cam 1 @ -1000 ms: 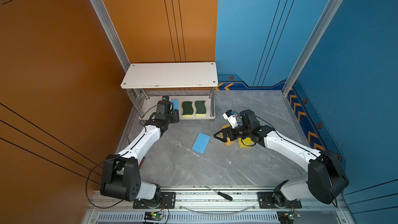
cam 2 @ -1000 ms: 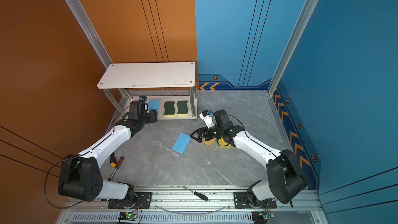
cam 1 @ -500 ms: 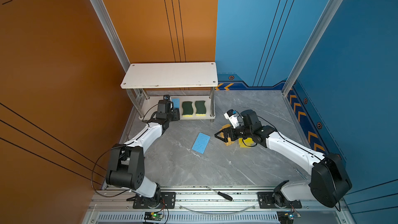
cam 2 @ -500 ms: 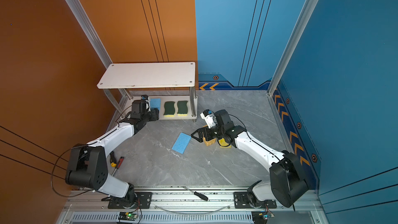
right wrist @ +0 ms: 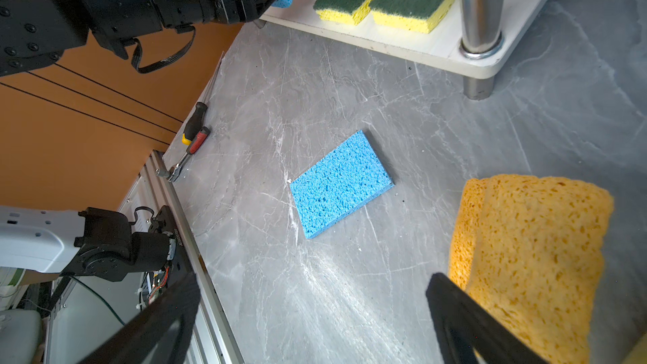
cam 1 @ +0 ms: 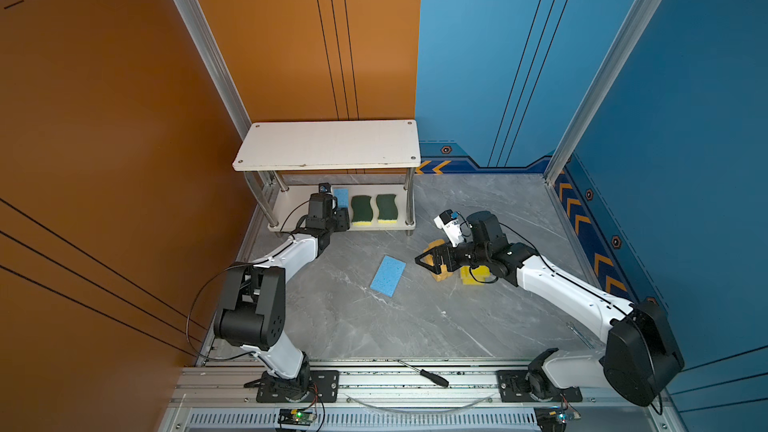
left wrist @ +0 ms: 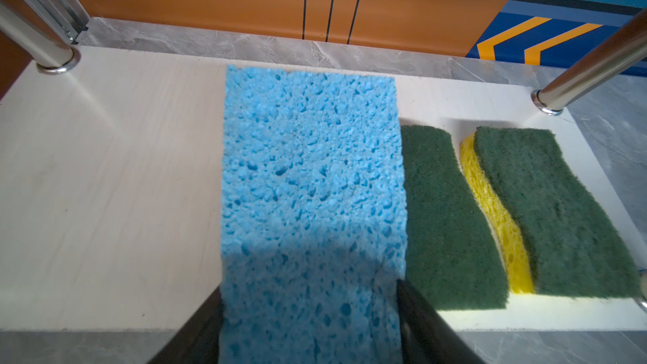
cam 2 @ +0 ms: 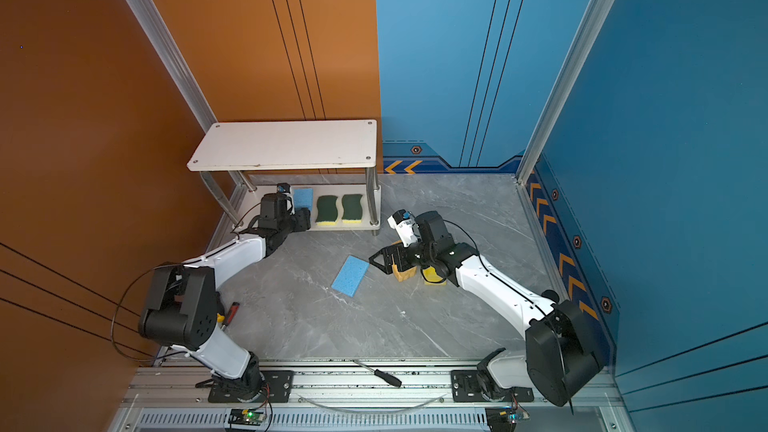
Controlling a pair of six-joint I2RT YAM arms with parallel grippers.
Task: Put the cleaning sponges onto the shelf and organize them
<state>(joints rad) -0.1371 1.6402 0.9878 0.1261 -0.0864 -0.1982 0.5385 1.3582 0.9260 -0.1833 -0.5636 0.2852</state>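
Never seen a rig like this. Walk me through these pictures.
Two white robot arms with two-fingered grippers work on a grey tabletop. Two pictures look down from overhead; the other two come from cameras on the wrists. The left gripper grips a light blue sponge at the lower board of the white shelf, beside two green-and-yellow sponges. The right gripper stands open and empty beside an orange sponge. A second blue sponge and a yellow sponge lie on the tabletop.
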